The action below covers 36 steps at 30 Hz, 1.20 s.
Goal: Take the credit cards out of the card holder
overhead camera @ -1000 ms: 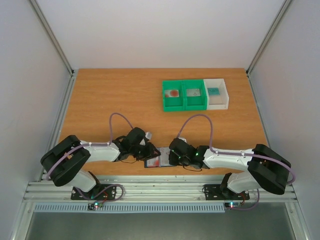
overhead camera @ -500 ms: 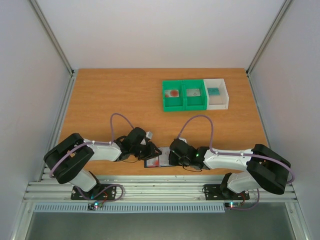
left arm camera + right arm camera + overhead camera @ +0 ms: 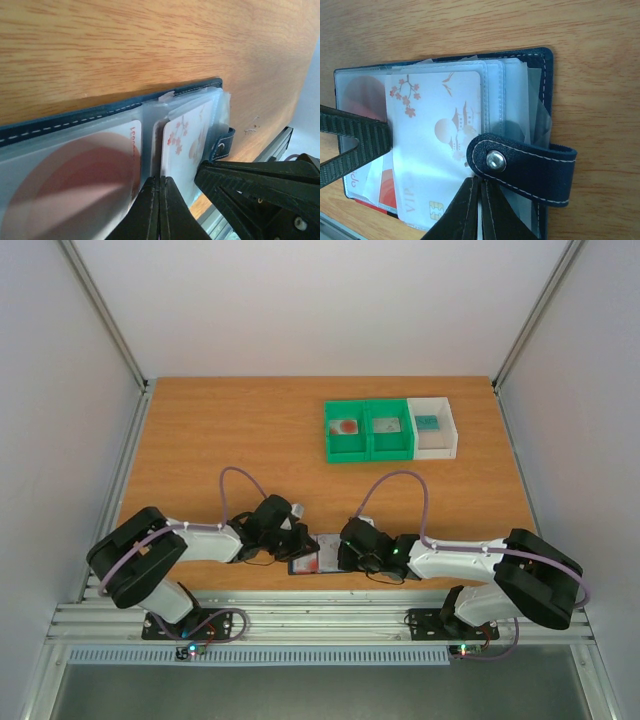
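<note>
Overhead and wrist views of a wooden table (image 3: 220, 440) with both arms reaching in from its near edge. The card holder (image 3: 318, 561) lies open and flat on the table close to that edge, between the two grippers and well apart from the green bins (image 3: 368, 430) and the white bin (image 3: 433, 427) at the far right. It is a dark navy case with white stitching; its snap tab (image 3: 530, 167) is folded across the clear plastic sleeves (image 3: 517, 100) inside. A white card (image 3: 440, 135) printed with blossoms, birds and a pagoda lies uppermost, with its chip end towards the near edge of the holder. Beside it, a card bearing a large red disc (image 3: 75, 175) sits inside a sleeve. The left gripper (image 3: 305, 543) comes in from the left with its fingers pressed together, the tips resting at the seam between the red-disc card and the white card. Whether a sleeve edge is caught between them cannot be told. The right gripper (image 3: 345, 556) comes in from the right, also with fingers closed against each other. Its tips sit over the white card just below the snap of the tab, and it is unclear whether the card itself is pinched. The two grippers lie near each other over the holder.
</note>
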Tool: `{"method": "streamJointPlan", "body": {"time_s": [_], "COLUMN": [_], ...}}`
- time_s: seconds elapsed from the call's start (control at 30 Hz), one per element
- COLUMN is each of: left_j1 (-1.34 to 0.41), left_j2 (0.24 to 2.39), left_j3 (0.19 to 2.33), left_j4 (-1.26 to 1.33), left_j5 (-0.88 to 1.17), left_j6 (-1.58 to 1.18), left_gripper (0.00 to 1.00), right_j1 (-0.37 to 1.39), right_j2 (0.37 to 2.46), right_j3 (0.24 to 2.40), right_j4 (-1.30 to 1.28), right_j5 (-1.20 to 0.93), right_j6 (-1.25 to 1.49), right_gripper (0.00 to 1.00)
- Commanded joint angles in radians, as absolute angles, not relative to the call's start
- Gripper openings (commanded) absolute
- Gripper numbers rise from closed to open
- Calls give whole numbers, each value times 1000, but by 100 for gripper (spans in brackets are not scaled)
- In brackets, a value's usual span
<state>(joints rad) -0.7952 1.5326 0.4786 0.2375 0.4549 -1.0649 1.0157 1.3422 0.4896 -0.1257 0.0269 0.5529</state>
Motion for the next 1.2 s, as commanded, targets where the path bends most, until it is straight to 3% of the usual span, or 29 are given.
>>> {"method": "streamJointPlan", "body": {"time_s": [0.0, 0.4, 0.6, 0.67, 1.17], "left_j1": [-796, -792, -793, -794, -795], "left_j2": [1482, 1448, 1498, 1515, 1545], "left_j3": [479, 494, 491, 495, 481], "left_j4": [247, 134, 201, 218, 308], "left_j5": [453, 413, 437, 446, 461], "left_j6": [-1032, -987, -1014, -1019, -1048], "left_gripper": [1, 0, 23, 26, 8], "right_j1": [1023, 1023, 1023, 1023, 1023], "right_j2": [1340, 1330, 1346, 1351, 1364], "right_j3": [458, 454, 453, 451, 439], "right_j4": [-174, -157, -138, -133, -103], "right_j5": [46, 34, 15, 12, 11], "right_j6": [570, 568, 571, 572, 579], "right_gripper": [4, 4, 4, 4, 4]}}
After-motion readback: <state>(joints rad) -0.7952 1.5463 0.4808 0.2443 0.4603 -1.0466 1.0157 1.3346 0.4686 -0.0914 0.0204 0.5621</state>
